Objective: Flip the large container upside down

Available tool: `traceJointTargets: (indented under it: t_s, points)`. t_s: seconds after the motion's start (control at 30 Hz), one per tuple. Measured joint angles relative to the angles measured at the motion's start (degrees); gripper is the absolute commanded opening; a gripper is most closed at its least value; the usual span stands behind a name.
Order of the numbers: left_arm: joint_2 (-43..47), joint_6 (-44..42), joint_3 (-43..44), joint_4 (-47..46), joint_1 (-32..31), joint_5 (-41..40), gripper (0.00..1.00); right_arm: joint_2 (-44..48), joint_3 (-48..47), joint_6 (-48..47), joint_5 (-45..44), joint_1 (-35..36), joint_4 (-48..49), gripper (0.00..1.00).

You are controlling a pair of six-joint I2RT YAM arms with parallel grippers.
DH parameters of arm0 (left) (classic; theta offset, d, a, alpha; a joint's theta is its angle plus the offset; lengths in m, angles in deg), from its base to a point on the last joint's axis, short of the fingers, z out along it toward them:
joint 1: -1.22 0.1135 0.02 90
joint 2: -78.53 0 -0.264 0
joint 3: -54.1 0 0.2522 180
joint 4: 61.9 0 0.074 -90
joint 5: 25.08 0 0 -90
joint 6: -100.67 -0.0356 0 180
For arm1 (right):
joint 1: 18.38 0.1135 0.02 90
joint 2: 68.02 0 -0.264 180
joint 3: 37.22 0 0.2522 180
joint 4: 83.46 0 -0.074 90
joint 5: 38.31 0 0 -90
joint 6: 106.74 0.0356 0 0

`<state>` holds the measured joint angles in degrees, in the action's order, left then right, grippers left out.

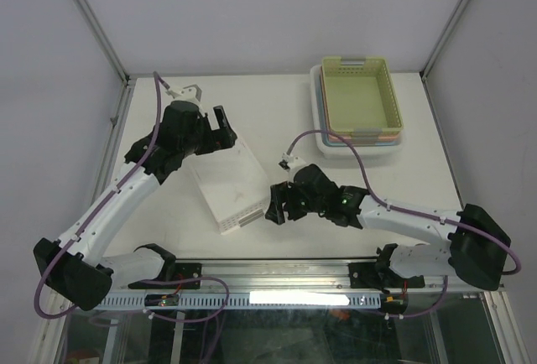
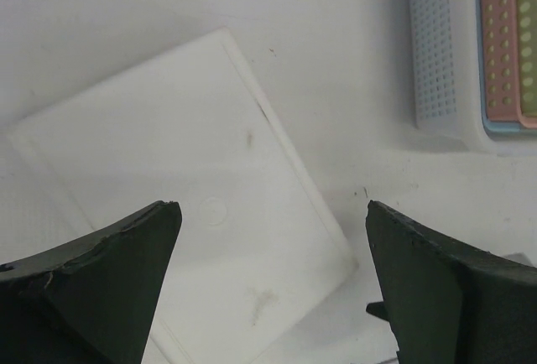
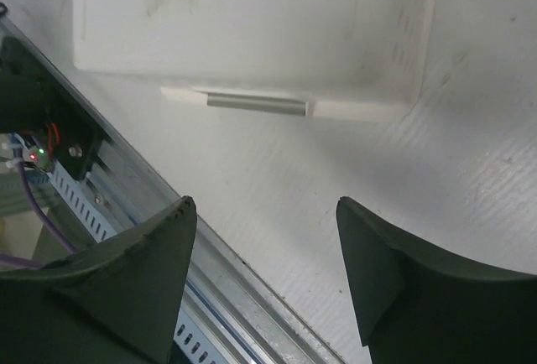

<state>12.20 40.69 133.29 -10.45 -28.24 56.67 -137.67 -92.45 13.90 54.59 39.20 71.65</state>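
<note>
The large white container (image 1: 228,186) lies on the table left of centre with its flat base facing up and its rim down. My left gripper (image 1: 220,125) is open and empty, hovering over the container's far end. In the left wrist view its jaws (image 2: 270,206) stand wide apart above the flat base (image 2: 193,213). My right gripper (image 1: 277,209) is open and empty, just off the container's near right corner. The right wrist view shows the container's side (image 3: 252,20) with a handle slot (image 3: 256,104) beyond the open gripper (image 3: 264,202).
A stack of baskets, green (image 1: 361,96) on top of pink, blue and white ones, stands at the back right, also in the left wrist view (image 2: 503,45). A metal rail (image 1: 285,276) runs along the table's near edge, close under the right gripper (image 3: 168,238).
</note>
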Motion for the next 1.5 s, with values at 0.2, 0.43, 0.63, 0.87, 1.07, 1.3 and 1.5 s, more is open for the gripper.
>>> traceJointTargets:
  t_s: [0.2, 0.43, 0.63, 0.87, 1.07, 1.3, 1.5]
  points:
    - [1.68, 0.74, 0.02, 0.15, 5.53, -0.5, 0.99, -3.34, 6.25, 2.23, 0.48, 3.43, 9.09, 0.71]
    - [6.1, 0.85, -0.02, -1.01, 5.53, -0.59, 0.99, -21.75, -2.38, 3.04, -1.66, 6.73, 20.17, 0.71]
    - [7.65, 0.87, 0.02, -0.52, 5.55, -2.34, 0.99, -38.42, -17.9, 3.06, -0.44, 7.17, 32.17, 0.71]
    - [7.3, 0.24, 1.95, 3.28, 5.97, -5.14, 0.99, -33.03, -14.8, 3.06, 0.96, 4.85, 38.14, 0.74]
    - [-0.96, 0.13, 4.76, 3.5, 0.09, -9.9, 0.99, -12.59, 0.2, 2.75, -5.68, -3.19, 28.65, 0.77]
    - [-16.28, 2.56, 7.89, 3.48, -11.15, -14.95, 0.99, 14.6, 7.48, 2.58, -20.02, -5.22, 7.1, 0.82]
    - [-24.9, 5.88, 11.1, 3.87, -13.22, -24.94, 0.97, 34.42, 11.28, 4.15, -29.49, -5.27, -5.55, 0.83]
